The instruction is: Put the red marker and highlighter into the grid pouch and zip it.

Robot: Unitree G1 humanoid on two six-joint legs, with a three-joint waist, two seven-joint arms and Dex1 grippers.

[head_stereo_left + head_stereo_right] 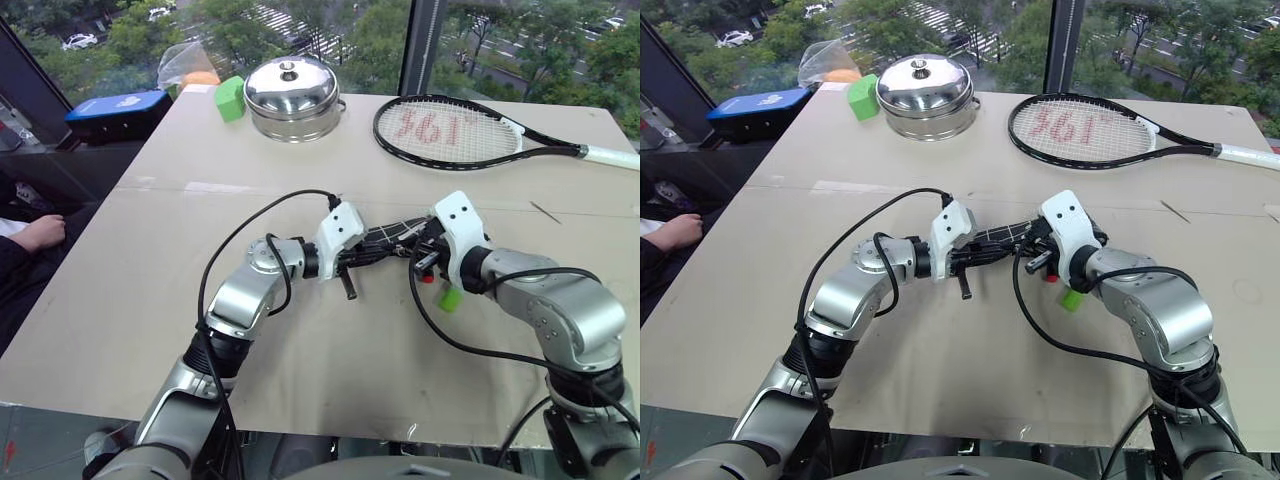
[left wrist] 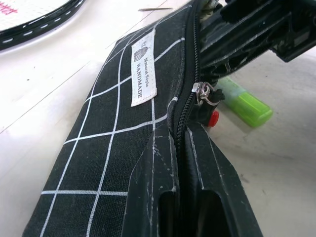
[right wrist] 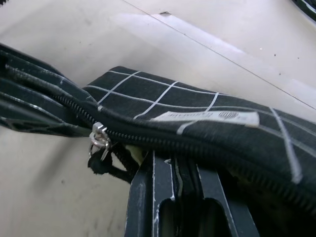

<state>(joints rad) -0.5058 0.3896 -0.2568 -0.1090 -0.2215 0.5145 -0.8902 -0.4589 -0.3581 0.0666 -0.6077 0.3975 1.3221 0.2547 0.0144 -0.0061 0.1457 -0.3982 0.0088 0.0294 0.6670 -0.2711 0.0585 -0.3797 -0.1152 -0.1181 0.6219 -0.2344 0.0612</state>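
The flat black fabric grid pouch (image 2: 123,143) with thin white lines and a small white label is held up between the two arms over the middle of the pale counter (image 1: 300,370). The left gripper (image 2: 181,148) is clamped shut on one end of the pouch along the zipper line, and the right gripper (image 3: 175,173) is closed on the other end beneath the zipper. The silver zipper pull (image 2: 203,93) sits partway along, so the mouth looks only partly open. To do this step well, I judge the left should hold firm while the zipper is drawn fully back. The chunky lime-green highlighter (image 1: 450,298) and the slim red marker (image 1: 428,278) lie on the counter just under the right gripper, outside the pouch.
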